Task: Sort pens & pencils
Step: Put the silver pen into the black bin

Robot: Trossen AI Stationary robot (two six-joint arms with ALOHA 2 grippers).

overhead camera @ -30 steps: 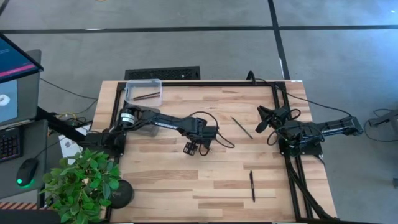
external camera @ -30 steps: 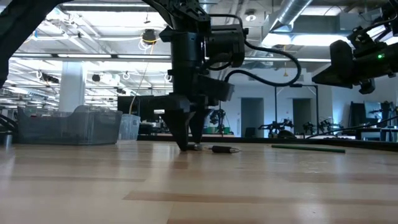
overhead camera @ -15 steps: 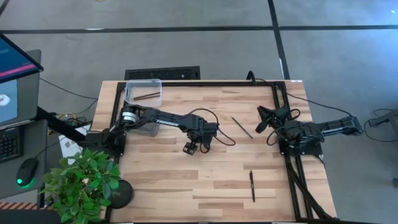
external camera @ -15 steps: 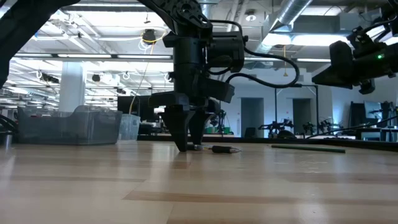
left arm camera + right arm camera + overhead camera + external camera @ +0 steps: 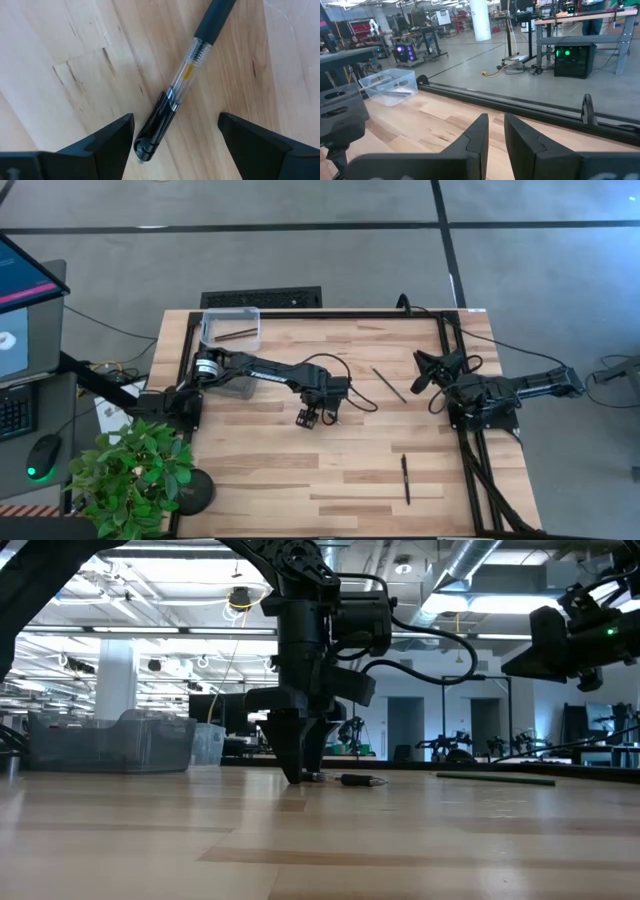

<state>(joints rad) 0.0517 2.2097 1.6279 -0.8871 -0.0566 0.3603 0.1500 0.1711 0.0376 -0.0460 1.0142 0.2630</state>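
My left gripper points down at the middle of the table and is open over a black pen with a clear barrel. The pen lies flat on the wood between the two fingers, its clip end nearest them, and neither finger touches it. In the low view the fingertips are at the table top, beside that pen. A second pen lies toward the near right. A thin pencil lies right of centre. My right gripper is slightly open and waits at the right edge.
A clear plastic bin stands at the far left corner of the table with a brownish pencil lying in it. A black frame runs along the table's right and far edges. A potted plant is off the near left corner.
My left gripper has turned a little at the wrist above the pen while staying over the same spot. The pen beneath it has not moved.
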